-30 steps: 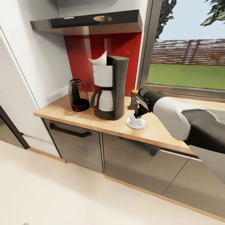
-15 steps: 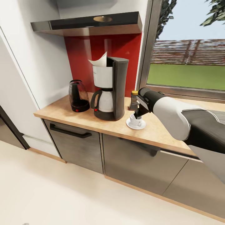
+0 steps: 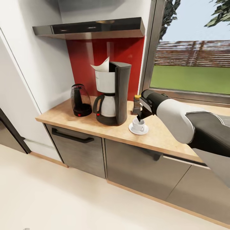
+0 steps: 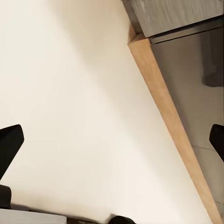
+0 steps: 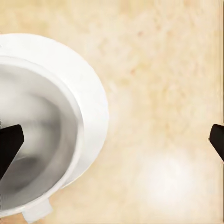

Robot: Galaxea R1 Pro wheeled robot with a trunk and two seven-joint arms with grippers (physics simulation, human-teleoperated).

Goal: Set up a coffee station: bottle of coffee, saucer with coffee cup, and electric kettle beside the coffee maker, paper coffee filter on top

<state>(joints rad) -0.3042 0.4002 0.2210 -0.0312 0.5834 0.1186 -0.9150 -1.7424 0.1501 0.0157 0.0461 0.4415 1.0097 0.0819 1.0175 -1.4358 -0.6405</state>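
**A:** What has changed nearest the robot?

**B:** The right gripper (image 3: 139, 117) has lifted slightly off the coffee cup (image 3: 138, 125). A second ago its fingertips sat down at the cup's rim; now they hang just above it. In the right wrist view the fingers (image 5: 10, 148) are spread wide, grasping nothing, with the cup (image 5: 32, 154) below them, partly off to one side. The left gripper (image 4: 112, 144) is also spread, over bare floor (image 4: 70, 116) by the cabinet base.

**A:** And the cup itself?

**B:** It stands upright on the saucer (image 3: 138, 129), which lies on the kitchen countertop (image 3: 159, 134) just right of the coffee maker (image 3: 111, 94).

**A:** Farther back?

**B:** The bottle of coffee (image 3: 136, 104) stands behind the saucer, near the wall. The paper coffee filter (image 3: 101, 66) sits on top of the coffee maker, and the electric kettle (image 3: 80, 100) is just left of it.

**A:** So what does that mean?

**B:** The release looks like the last placement; every item appears set, and only withdrawing the arm without knocking the cup seems left.
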